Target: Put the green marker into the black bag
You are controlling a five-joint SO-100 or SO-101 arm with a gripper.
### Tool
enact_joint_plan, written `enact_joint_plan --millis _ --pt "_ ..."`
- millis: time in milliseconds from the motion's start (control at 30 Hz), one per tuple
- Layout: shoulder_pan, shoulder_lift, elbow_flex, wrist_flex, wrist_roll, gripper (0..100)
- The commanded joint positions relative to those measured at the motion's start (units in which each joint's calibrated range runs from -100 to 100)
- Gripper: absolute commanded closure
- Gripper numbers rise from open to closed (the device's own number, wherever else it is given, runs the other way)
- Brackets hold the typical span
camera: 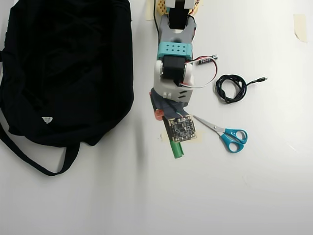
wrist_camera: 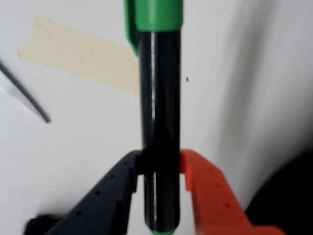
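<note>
1. Nearest the lens in the wrist view, the gripper (wrist_camera: 160, 169) has its two fingers, one black at lower left and one orange at lower right, closed tight against the dark barrel of the green marker (wrist_camera: 159, 98). The barrel fills the gap between them, so the grasp looks firm.
2. The marker runs straight up the middle of that frame. Its bright green cap sits at the top edge and a sliver of green shows at the bottom end.
3. Behind the marker, in the upper left of the wrist view, lies a strip of tan tape (wrist_camera: 78, 58) on the white table (wrist_camera: 73, 147). A thin grey blade tip, probably from the scissors, crosses the left edge.
4. In the overhead view the gripper (camera: 168, 128) is at frame centre. The marker's (camera: 176, 150) green cap pokes out just below the wrist camera board.
5. The scissors (camera: 226, 133), with blue handles, lie just right of the gripper. A coiled black cable (camera: 231, 88) sits further up and to the right.
6. The black bag (camera: 63, 68) fills the upper left of the overhead view, well apart from the marker, with its strap trailing to the lower left.
7. Judged step: the pick is done and the carry is in hand. The next move calls for swinging the arm left over the bag and finding its opening, which cannot be made out here, before releasing.
8. Writing: none is readable. The bag bears a small white logo mark (camera: 47, 119), too small to identify.
</note>
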Motion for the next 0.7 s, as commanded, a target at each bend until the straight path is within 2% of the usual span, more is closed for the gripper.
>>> enact_joint_plan --millis 0,300,667 --pt "-0.3 -5.4 0.2 -0.4 -2.3 98" --pt "-1.3 -6.3 0.5 0.1 -2.5 98" --pt "-1.2 -18.6 15.2 -2.1 -2.5 98"
